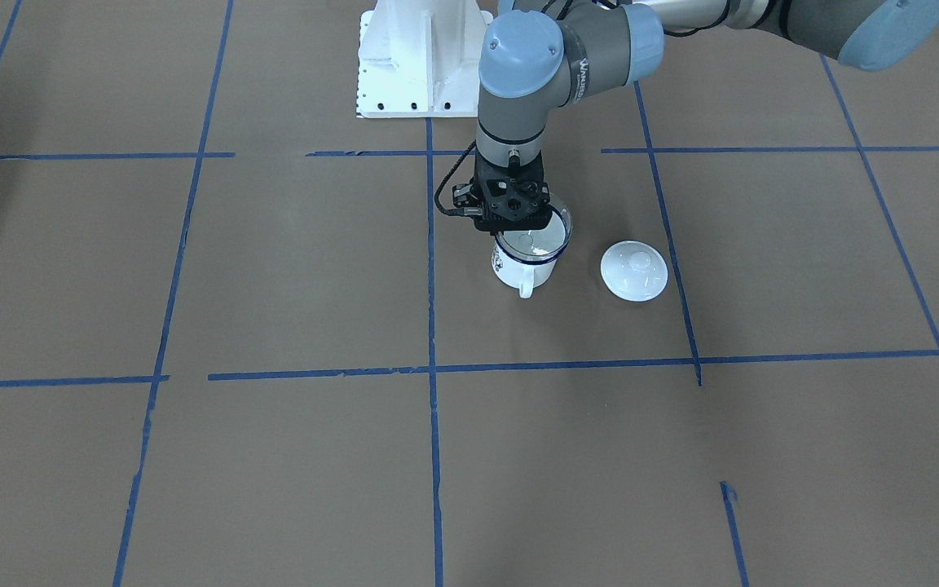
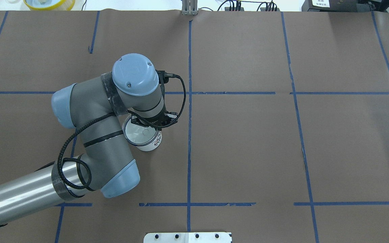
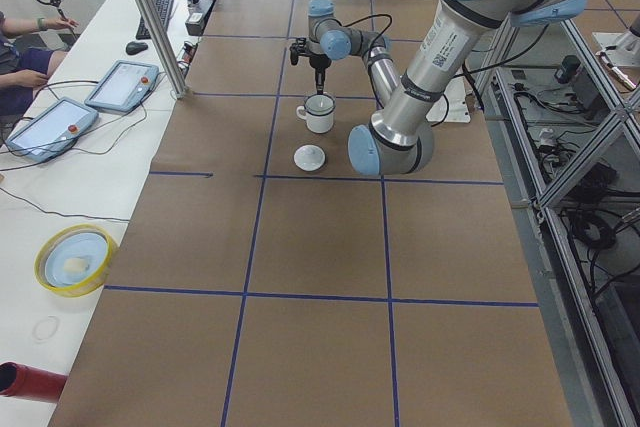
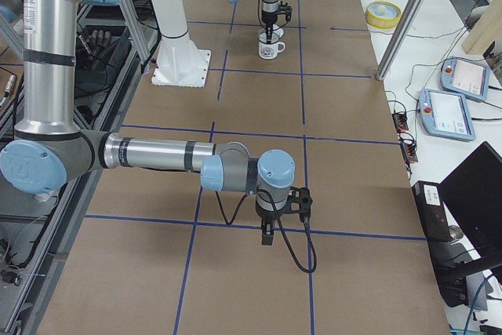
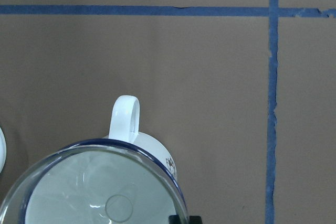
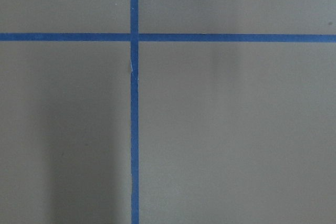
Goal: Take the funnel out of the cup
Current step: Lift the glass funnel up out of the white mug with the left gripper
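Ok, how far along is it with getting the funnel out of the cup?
Nothing done yet: the funnel sits in the cup. In hand: the left gripper is down at the funnel's rim; its fingers are closing on it. Left: grip, lift out, set down.

Very little writing can be read. On the grey wrist segment of the robot's left arm (image 1: 579,77), at the upper centre of the front-facing view, small vertical lettering appears to begin "WARN"; the rest is too small to read. In the left-side view, upper right, a white sticker with black print (image 3: 435,42) sits on the near arm's silver tube and is illegible. In the left wrist view, lower centre, the white enamel mug with a dark blue rim (image 5: 152,145) bears a small dark printed mark (image 5: 170,165), also unreadable.
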Robot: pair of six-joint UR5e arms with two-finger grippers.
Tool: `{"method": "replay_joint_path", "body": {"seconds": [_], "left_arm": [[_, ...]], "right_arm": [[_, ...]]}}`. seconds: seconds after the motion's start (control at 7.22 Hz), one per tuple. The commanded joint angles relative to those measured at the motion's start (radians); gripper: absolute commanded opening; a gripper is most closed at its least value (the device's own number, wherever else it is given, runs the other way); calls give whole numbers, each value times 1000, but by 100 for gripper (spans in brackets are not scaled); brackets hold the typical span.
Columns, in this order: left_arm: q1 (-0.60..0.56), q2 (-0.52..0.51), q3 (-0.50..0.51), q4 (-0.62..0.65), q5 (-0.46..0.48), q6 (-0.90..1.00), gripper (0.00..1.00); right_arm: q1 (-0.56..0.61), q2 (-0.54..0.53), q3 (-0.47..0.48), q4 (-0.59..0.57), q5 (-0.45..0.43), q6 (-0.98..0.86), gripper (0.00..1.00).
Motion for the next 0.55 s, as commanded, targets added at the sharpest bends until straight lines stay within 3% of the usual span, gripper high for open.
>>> {"method": "replay_joint_path", "body": {"seconds": [0.0,0.42], "left_arm": [[0,-4,-19,7,0,-1,0],[0,-46,-133,209,3,-4,0]], "right_arm": [[0,0,0,0,0,0,100],[0,0,0,0,0,0,100]]}}
